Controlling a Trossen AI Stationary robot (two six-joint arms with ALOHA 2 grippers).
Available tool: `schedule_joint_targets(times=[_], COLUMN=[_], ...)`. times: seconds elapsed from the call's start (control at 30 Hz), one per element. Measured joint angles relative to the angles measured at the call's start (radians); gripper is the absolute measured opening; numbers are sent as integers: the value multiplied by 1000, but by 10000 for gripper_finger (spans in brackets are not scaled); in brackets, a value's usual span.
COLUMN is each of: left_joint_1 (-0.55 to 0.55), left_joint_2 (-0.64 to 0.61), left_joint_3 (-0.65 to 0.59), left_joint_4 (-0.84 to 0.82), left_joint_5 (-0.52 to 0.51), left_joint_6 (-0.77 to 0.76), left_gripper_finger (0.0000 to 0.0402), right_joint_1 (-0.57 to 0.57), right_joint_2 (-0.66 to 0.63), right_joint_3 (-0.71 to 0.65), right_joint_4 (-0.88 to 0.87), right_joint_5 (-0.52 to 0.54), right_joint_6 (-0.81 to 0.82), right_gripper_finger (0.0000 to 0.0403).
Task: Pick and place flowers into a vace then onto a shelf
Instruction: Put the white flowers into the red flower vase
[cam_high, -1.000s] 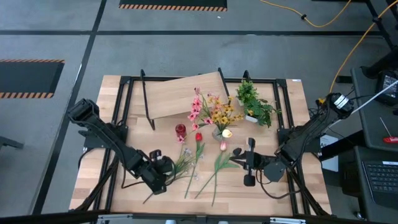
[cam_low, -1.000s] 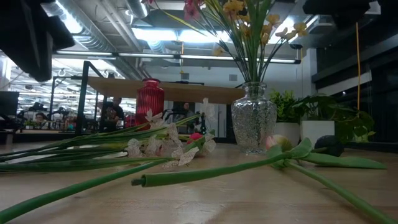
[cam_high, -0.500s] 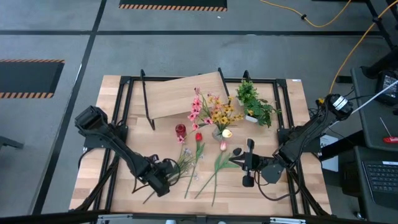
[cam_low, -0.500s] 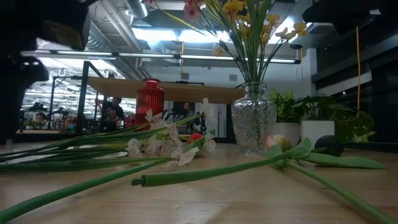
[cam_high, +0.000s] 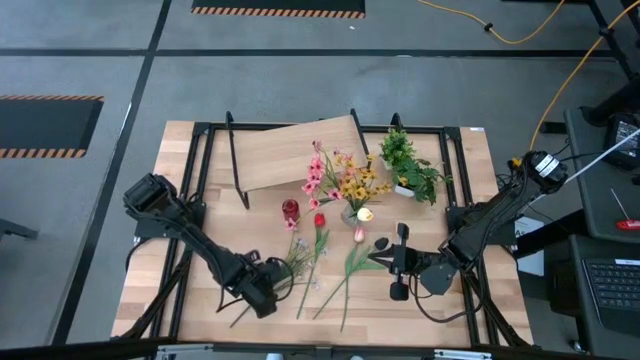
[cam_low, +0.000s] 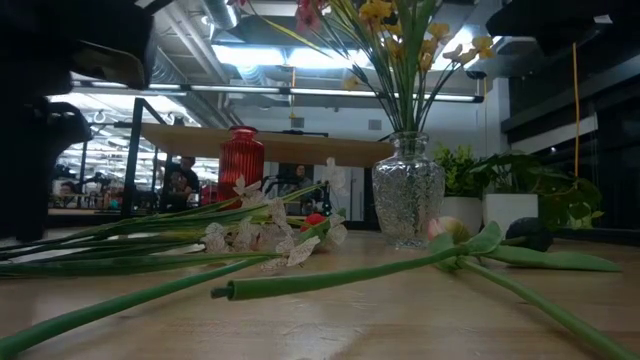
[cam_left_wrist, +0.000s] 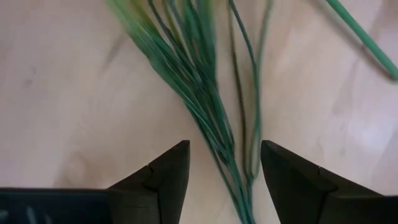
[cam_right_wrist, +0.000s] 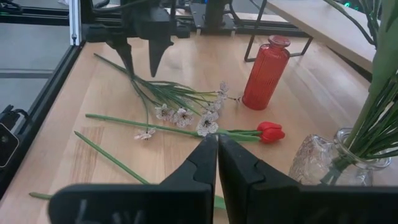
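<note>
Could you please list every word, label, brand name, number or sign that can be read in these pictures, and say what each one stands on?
None: no readable text shows in any view.
The red vase, the clear glass vase and the shelf show no labels.
The striped floor markings in the high view are hazard stripes, without letters.
The keyboard beside the table is too small to read.

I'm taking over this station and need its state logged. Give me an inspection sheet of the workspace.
Surface: wooden table, bare at its edges.
Job's things: loose flowers lying flat; a bunch in the glass vase; red vase empty; shelf bare.
Clutter: potted plant.
Grippers: left gripper open, straddling green stems; right gripper shut, holding nothing.
Cables: yellow cable on the floor.
Surroundings: a person far behind.
</note>
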Motion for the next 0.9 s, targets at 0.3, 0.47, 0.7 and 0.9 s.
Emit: schedule_joint_targets(times=[0.3, 0.47, 0.7, 0.9], left_joint_1=[-3, 1, 18, 26], left_joint_2=[0, 26, 66, 53], left_joint_3=[0, 0, 4, 1], left_joint_4=[12, 33, 29, 23], left_joint_5=[10, 10, 34, 44], left_joint_6=[-3, 13, 48, 49], left_gripper_finger=[191, 189, 174, 128], right_joint_1=[0, 0, 0, 0], right_joint_2=[0, 0, 0, 0], right_joint_3=[0, 0, 0, 0], right_joint_4=[0, 0, 0, 0], right_joint_5=[0, 0, 0, 0], right_joint_6=[2, 2, 2, 2], right_gripper_finger=[20, 20, 20, 20])
